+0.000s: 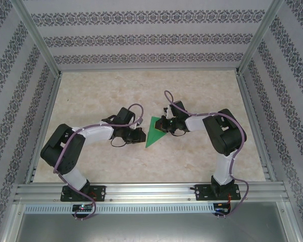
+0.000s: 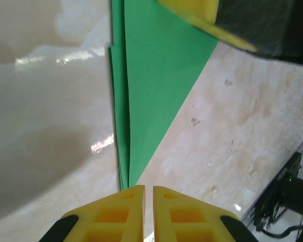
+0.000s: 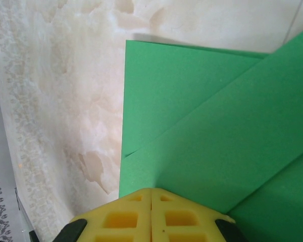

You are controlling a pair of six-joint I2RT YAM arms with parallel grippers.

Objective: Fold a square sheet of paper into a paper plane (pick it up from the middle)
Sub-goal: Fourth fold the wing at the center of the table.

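Folded bright green paper sheet [image 1: 154,132], pointed triangle, table centre. Left gripper [image 1: 140,135] at its 9 o'clock edge, fingers nearly together, empty. Right gripper [image 1: 164,124] at 2 o'clock, fingers closed over the paper. Beige marble tabletop [image 1: 116,91] open on every side.

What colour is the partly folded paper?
Plain bright green; the paper shows best in the right wrist view.

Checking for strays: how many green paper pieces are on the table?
1: a folded bright green paper triangle, between the left gripper and right gripper. Others could hide underneath them.
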